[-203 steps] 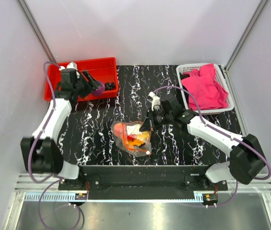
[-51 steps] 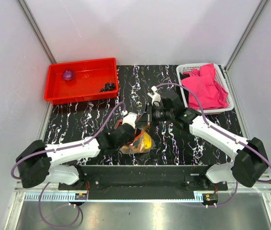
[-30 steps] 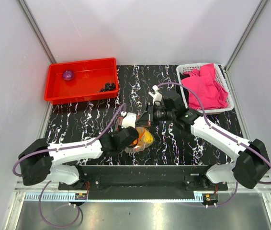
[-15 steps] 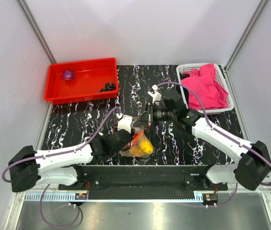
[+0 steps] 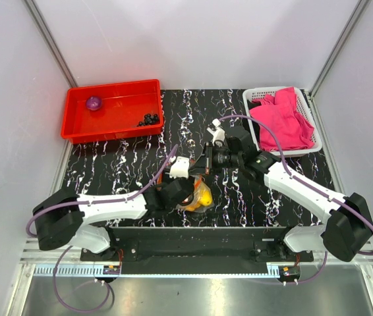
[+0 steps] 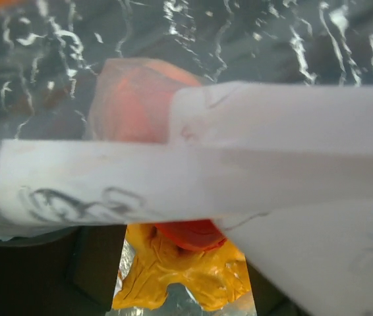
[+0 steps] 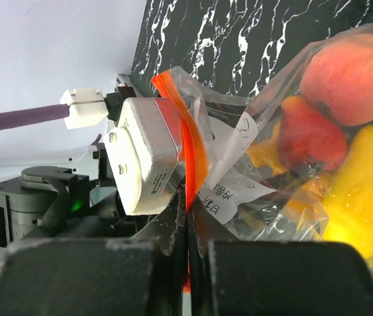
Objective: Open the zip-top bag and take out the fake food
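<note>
Clear crinkly zip-top bag (image 5: 200, 196) sits at the centre of the black marble-pattern table (image 5: 134, 164), near the front edge, between both arms. Inside it, per the right wrist view: orange peach-like ball (image 7: 351, 69), red piece (image 7: 308, 138) below it, yellow oval fruit (image 7: 364, 191), all touching. White label (image 7: 229, 197) shows through the plastic.

Right fingers (image 7: 173, 240) are clenched on the bag's orange-red zip strip (image 7: 188, 151); the strip runs straight out from between them.

Left fingers (image 5: 185, 189) are at the bag's left side, against the plastic. The left wrist view is only label, peach and a yellow crumpled bit up close, so can't tell if they're spread or gripping.

Red plastic tray (image 5: 74, 128) is far left, with a purple round piece (image 5: 93, 103) and a cluster of small dark beads (image 5: 149, 119) in it, well apart. White slatted basket (image 5: 256, 99) far right holds pink cloth (image 5: 282, 122).
</note>
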`<act>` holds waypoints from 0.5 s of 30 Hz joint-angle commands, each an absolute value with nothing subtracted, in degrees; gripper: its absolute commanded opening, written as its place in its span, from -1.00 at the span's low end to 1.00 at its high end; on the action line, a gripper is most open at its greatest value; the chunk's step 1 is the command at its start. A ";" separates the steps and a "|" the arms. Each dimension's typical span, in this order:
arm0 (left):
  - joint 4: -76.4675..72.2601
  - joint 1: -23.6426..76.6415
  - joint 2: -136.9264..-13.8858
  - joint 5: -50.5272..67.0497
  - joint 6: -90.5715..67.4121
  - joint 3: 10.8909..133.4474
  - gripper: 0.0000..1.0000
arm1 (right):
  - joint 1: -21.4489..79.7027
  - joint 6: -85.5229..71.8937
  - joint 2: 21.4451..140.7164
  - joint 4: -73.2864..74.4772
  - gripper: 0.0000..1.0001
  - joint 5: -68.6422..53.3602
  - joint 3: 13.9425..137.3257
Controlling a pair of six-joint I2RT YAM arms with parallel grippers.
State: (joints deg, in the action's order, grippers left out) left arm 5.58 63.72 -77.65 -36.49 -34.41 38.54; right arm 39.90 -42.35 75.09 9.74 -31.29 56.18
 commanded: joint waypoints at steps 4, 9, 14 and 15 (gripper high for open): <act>4.22 63.63 -83.84 -44.82 -36.83 38.59 0.11 | 40.96 -43.94 73.13 3.96 -1.00 -37.00 57.92; 0.98 63.72 -84.20 -42.81 -35.42 37.27 -0.26 | 40.87 -43.68 72.77 4.39 -1.00 -36.91 58.01; 1.31 63.72 -79.47 -39.03 -33.93 36.74 -1.00 | 40.87 -42.98 72.86 5.01 -1.00 -36.30 57.40; 1.67 63.63 -78.67 -38.33 -33.66 36.74 -1.00 | 40.78 -42.89 72.95 5.10 -1.00 -36.21 57.31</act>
